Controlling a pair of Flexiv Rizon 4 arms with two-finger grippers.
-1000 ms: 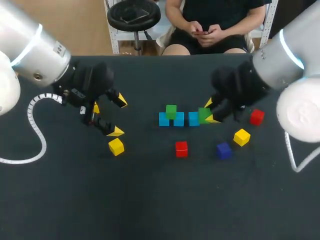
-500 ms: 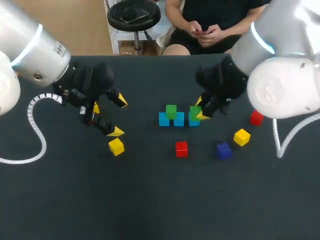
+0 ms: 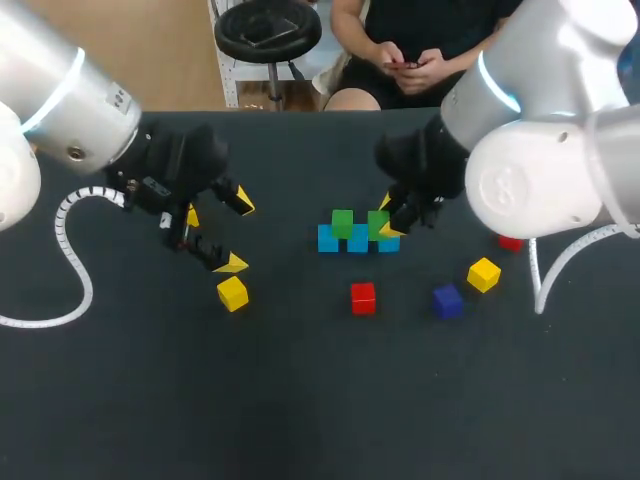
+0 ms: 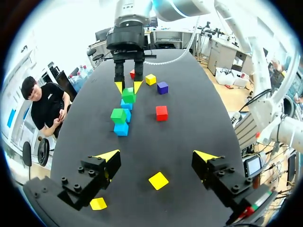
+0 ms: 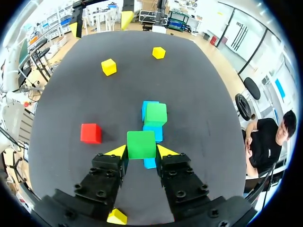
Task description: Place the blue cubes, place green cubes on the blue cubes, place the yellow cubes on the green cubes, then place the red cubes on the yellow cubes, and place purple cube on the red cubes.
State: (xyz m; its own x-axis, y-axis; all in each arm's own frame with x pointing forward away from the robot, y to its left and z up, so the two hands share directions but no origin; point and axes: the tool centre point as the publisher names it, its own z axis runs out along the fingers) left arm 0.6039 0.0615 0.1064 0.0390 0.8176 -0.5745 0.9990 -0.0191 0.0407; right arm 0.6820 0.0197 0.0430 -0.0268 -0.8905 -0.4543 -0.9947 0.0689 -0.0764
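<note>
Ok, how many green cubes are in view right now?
2. One green cube sits atop the blue cubes; the other green cube is held in the right gripper, over the same row. None seems hidden.

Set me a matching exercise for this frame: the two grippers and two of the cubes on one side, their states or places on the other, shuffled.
Things
1. right gripper
2. left gripper
3. free green cube
4. purple cube

States or places
a. resting on the blue cubes
b. open, holding nothing
c. on the table, not stacked
d. shut on a green cube over the blue row

Pairs: 1-d, 2-b, 3-a, 4-c
</note>
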